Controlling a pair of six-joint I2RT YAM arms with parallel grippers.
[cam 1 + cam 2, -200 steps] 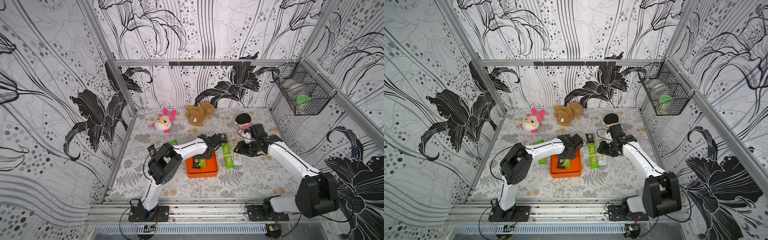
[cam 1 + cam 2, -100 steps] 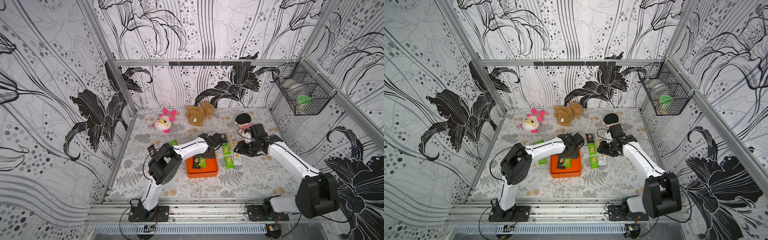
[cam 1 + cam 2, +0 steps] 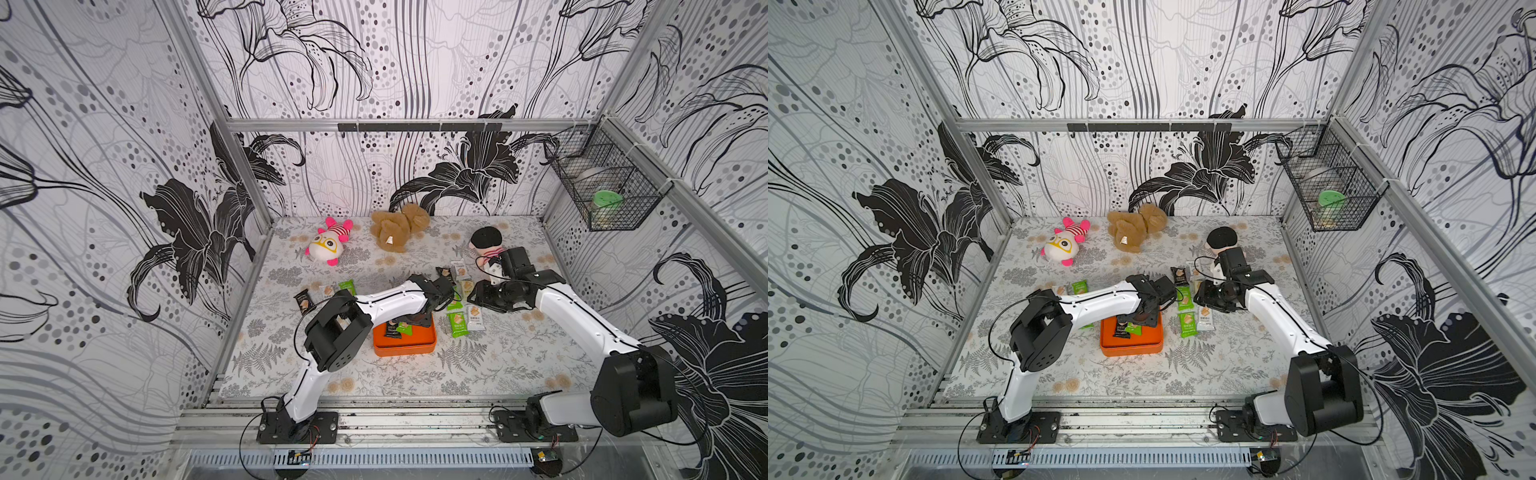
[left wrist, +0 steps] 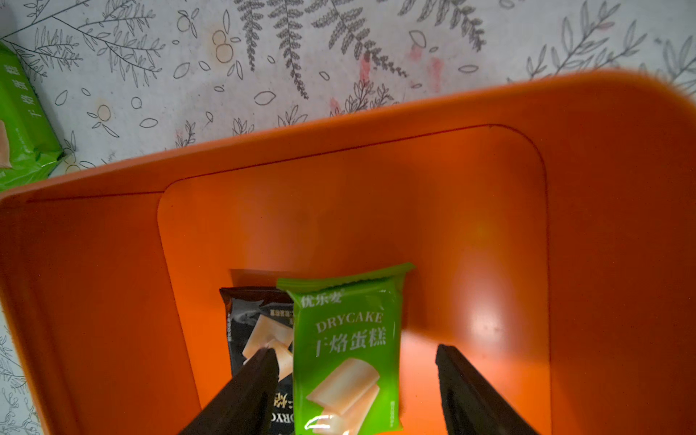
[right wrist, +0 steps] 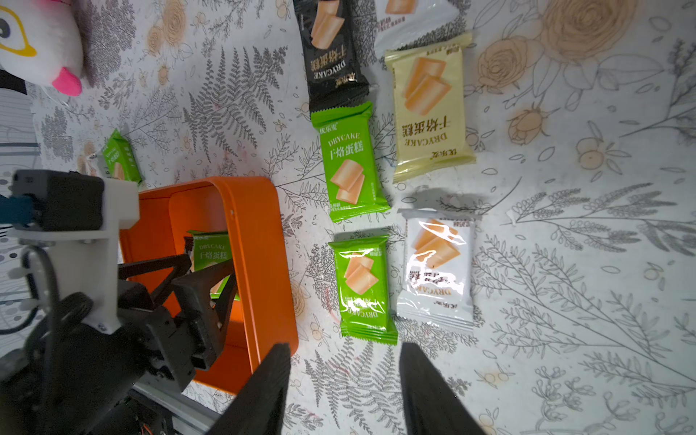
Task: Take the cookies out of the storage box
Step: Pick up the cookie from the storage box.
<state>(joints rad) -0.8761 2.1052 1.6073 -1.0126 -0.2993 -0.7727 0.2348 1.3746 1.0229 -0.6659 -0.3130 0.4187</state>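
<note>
Orange storage box (image 4: 602, 188) holds two cookies (image 4: 346, 339) | left end effector (image 4: 356, 350) spread above them | right end effector (image 5: 344, 346) spread, empty

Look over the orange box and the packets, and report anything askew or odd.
Only one thing: in the storage box, the green packet lies slightly tilted over the black packet, partly covering it. The packets outside lie flat, and none looks torn.
</note>
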